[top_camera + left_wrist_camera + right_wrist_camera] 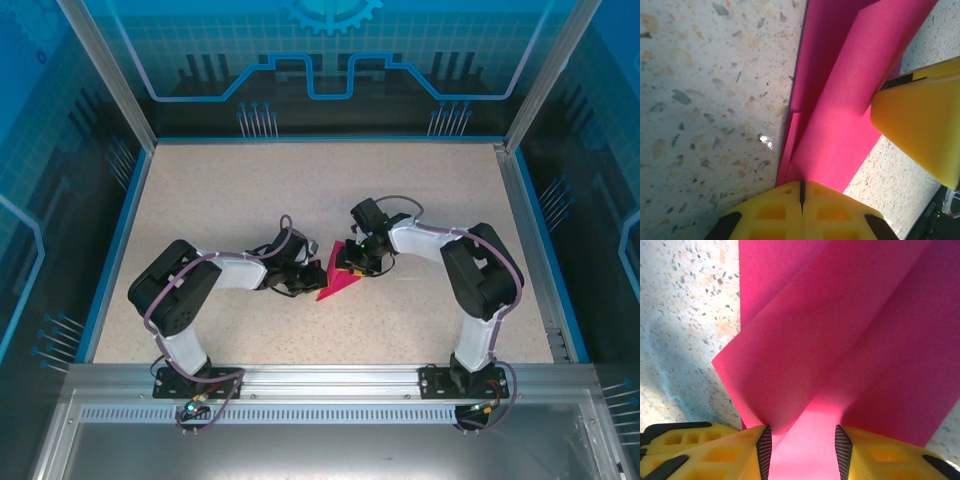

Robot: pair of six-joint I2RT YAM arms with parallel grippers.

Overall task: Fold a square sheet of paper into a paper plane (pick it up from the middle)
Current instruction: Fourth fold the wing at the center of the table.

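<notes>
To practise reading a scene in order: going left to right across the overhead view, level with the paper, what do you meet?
Table's blue left border → left arm's elbow → folded pink paper → right arm's elbow → right side rail.

Bright even light, soft bluish shadows on the table (670, 355), tiny glare spot (765, 141), close-ups perhaps blurred.

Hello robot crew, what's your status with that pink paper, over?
Left gripper shut on edge of pink paper. Right gripper open, straddling a raised fold. Paper partly folded, on the table. Nothing blocking.
</notes>
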